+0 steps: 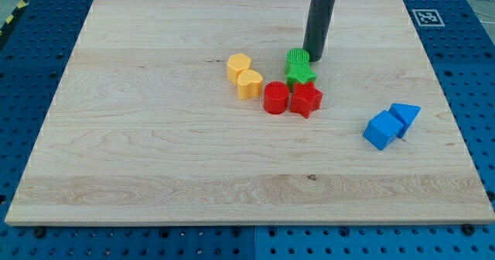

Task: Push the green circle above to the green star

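Note:
The green circle (297, 59) sits just above the green star (301, 76) near the board's middle, touching it. My tip (312, 56) is at the green circle's upper right edge, right beside it. The rod rises from there to the view's top. Below the green star is the red star (306, 99), with the red circle (276, 97) to its left.
A yellow hexagon (239, 65) and a yellow heart (249, 83) lie left of the green blocks. A blue cube (383, 130) and a blue triangle (405, 115) lie at the right. The wooden board (155, 152) lies on a blue perforated table.

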